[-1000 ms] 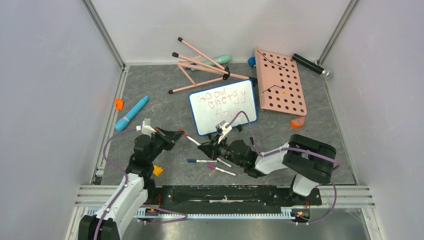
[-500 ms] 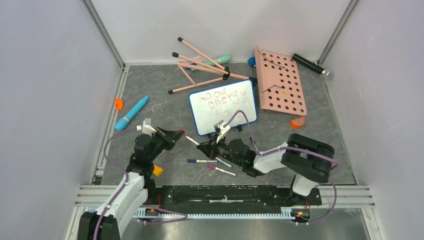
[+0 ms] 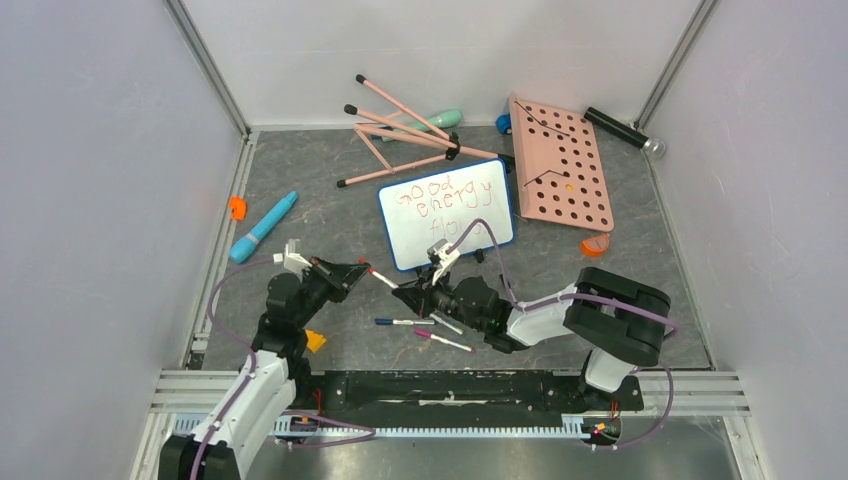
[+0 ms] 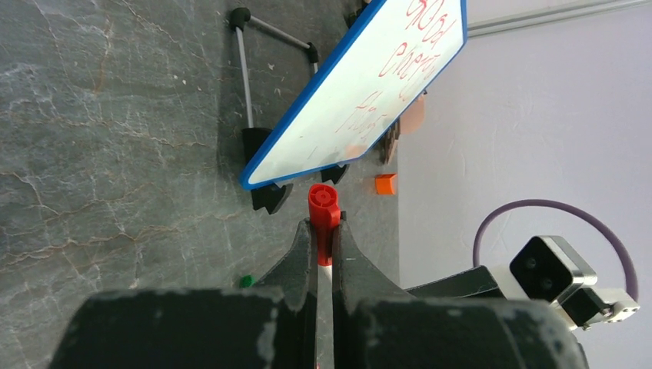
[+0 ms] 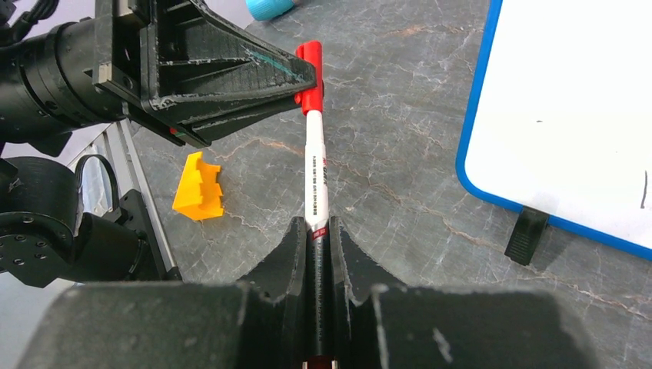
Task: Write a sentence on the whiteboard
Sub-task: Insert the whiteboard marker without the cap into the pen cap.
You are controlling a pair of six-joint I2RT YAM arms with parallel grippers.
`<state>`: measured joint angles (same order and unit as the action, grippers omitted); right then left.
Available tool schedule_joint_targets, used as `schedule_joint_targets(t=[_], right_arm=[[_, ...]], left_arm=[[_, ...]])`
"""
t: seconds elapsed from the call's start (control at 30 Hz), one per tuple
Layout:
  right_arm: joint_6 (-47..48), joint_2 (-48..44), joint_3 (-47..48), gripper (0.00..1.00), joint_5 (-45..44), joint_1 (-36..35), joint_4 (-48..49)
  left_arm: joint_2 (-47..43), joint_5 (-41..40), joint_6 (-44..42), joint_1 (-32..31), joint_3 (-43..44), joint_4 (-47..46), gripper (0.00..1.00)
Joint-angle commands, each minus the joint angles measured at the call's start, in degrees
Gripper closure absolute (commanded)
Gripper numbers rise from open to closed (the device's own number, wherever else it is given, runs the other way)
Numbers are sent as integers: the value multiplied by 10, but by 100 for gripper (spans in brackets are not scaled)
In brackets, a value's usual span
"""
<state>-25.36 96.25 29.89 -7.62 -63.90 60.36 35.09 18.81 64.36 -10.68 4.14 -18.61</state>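
Top: whiteboard [image 3: 447, 213] central on table [image 3: 300, 190], toward far edge, red sentence [image 3: 437, 205] on it; marker [image 3: 385, 280] off its near left corner.
Left wrist: my left gripper [image 4: 324, 229] pinches marker's red cap [image 4: 324, 201].
Right wrist: my right gripper [image 5: 317, 229] clamps marker barrel.

The setting is a robotics laboratory test cell. A dark marbled desk [image 3: 300, 180] is enclosed on three sides by plain grey panels [image 3: 100, 150] held in aluminium posts [image 3: 207, 65]. At the near edge of the desk, a black mounting plate [image 3: 450, 385] on aluminium rails [image 3: 700, 390] carries the left arm [image 3: 245, 400] and the right arm [image 3: 620, 320], both fitted with purple cables [image 3: 211, 303]. Assorted props, including a pink pegboard [image 3: 565, 165], lie on the desk.
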Motion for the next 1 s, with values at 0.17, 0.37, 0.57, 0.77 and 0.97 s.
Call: schedule_joint_targets(t=[0.17,0.37,0.57,0.77,0.97], right_arm=[[54,-26,61,100,-42,2,-50],[90,-42,95,100,-89,1,-109],[117,-42,136,100,-107,2,-173],[119,-67,130,100,-95,5,-212],[110,-116,84,100,-85,17,-237]], left_arm=[[-40,54,158,-6,-9,-37,98],[-64,0,245,-70,5,-6,98],[0,-73,240,-190,50,5,98],[99,-152,249,-326,78,-39,98],[153,-186,285,-388,87,-51,98]])
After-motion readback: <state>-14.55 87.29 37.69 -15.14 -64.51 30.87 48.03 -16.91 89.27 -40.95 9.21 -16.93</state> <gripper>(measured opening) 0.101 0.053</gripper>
